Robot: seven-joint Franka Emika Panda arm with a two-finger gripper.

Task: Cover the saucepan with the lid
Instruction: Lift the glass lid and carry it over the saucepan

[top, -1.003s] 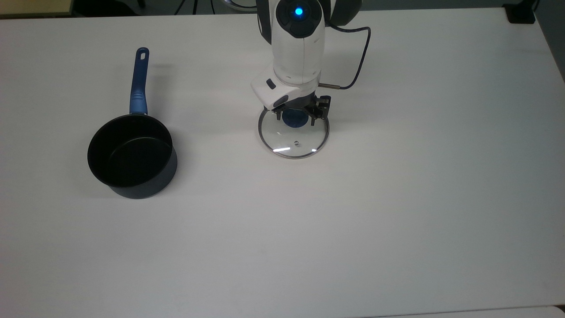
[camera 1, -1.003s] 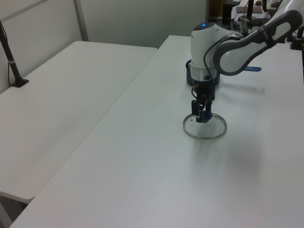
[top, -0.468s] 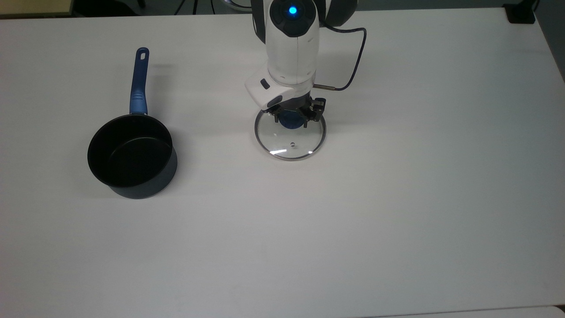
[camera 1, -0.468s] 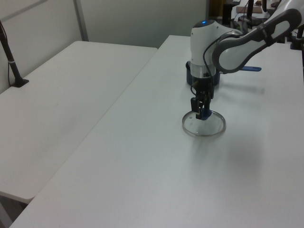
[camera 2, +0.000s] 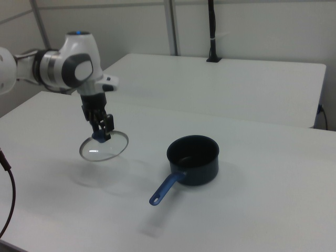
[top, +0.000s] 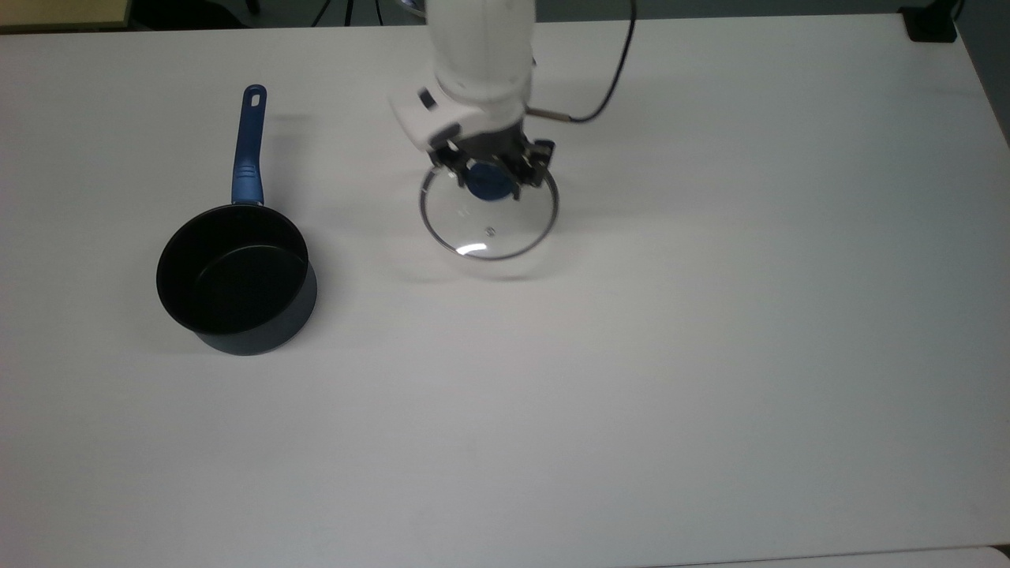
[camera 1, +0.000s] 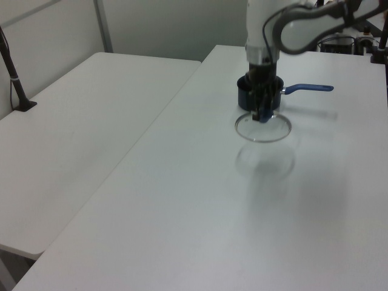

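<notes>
Lid (top: 489,214) sits upper centre in the top view, its blue knob pinched by the gripper (top: 488,175), with the saucepan (top: 235,278) well apart at centre-left on the table (top: 710,355). Left view, upper right, adds a faint shadow beneath the lid (camera 1: 263,127), which hangs clear of the table. Right view, left of centre, shows the gripper (camera 2: 101,131) clamped on the knob and the lid (camera 2: 104,146) raised, the saucepan (camera 2: 193,159) at mid-frame.

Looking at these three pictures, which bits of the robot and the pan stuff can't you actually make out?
- The lid: the far part of its rim in the top view is covered by the gripper.
- The blue knob: partly hidden between the gripper's fingers in the right view.
- The saucepan: in the left view the arm stands in front of most of its body.
- The arm's upper part: cut off by the top edge of the top view.
</notes>
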